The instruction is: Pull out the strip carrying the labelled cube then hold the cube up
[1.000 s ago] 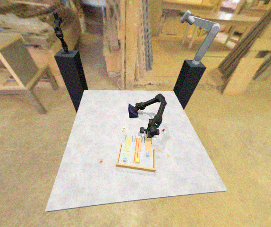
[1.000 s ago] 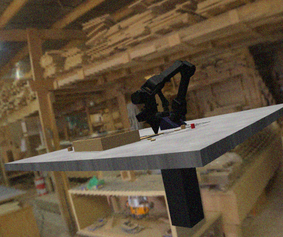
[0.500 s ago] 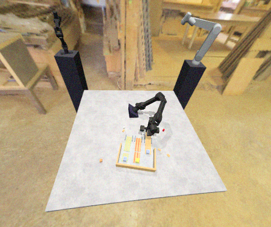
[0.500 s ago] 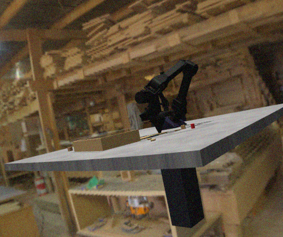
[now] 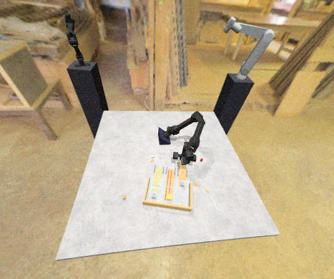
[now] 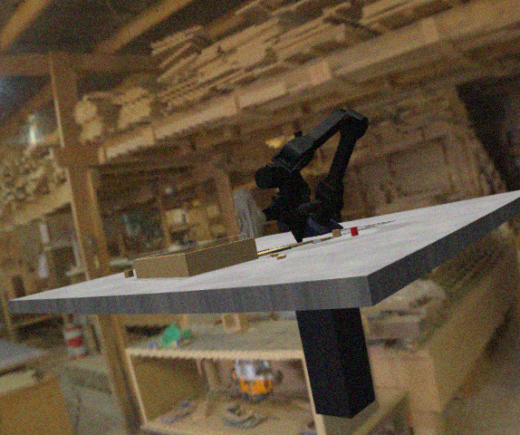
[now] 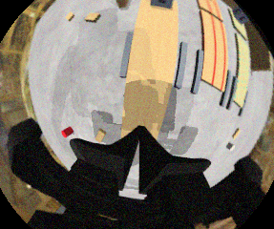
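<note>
My gripper (image 7: pixel 140 129) (image 6: pixel 300 239) is shut, nothing between its fingers. Its tips point down at the near end of the plain orange strip (image 5: pixel 182 174) (image 7: pixel 153 52); contact is too small to tell. That strip shows no gap and carries a blue cube (image 5: pixel 182 183) (image 7: pixel 161 3) at its far end. The red-lined strip (image 5: pixel 170 176) (image 7: pixel 214 45) has a gap across it, with a yellow cube (image 5: pixel 169 197) on the separate part. The green-yellow strip (image 5: pixel 157 176) (image 7: pixel 242 67) is also in two parts, with another blue cube (image 5: pixel 154 195) (image 7: pixel 241 14). Labels are not readable.
A wooden frame (image 5: pixel 167 206) (image 6: pixel 161 265) walls three sides around the cubes. Grey guide bars (image 7: pixel 180 64) flank the strips. A red block (image 5: pixel 201 159) (image 6: pixel 353 231) (image 7: pixel 67 132) and small wooden bits (image 5: pixel 207 190) lie around. A dark blue wedge (image 5: pixel 163 138) stands behind.
</note>
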`<state>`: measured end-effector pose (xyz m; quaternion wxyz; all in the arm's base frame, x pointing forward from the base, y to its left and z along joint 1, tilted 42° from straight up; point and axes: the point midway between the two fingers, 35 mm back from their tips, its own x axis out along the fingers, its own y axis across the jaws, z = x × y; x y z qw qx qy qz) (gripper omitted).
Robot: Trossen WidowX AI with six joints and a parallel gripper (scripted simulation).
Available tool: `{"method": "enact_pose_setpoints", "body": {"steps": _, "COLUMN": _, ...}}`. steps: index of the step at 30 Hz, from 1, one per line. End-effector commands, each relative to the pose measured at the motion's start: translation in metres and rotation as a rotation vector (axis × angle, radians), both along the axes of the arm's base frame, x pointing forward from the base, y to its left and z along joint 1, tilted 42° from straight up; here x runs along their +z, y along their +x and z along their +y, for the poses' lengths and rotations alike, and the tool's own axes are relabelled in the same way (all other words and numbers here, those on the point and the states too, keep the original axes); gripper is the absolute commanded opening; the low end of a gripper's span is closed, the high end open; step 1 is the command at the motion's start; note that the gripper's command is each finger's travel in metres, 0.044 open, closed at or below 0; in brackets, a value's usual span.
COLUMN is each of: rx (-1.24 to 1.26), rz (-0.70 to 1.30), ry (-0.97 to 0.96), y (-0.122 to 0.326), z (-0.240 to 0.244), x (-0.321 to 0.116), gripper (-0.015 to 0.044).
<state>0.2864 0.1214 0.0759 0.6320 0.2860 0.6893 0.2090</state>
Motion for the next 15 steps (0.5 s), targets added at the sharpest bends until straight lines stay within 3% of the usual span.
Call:
{"method": "enact_pose_setpoints", "body": {"steps": 1, "rx": 0.009, "rz": 0.022, "ry": 0.003, "y": -0.012, "z": 0.004, "x": -0.003, "gripper": 0.0}}
{"method": "enact_pose_setpoints", "body": {"steps": 15, "rx": 0.009, "rz": 0.023, "ry": 0.003, "y": -0.032, "z": 0.005, "x": 0.0, "gripper": 0.0}}
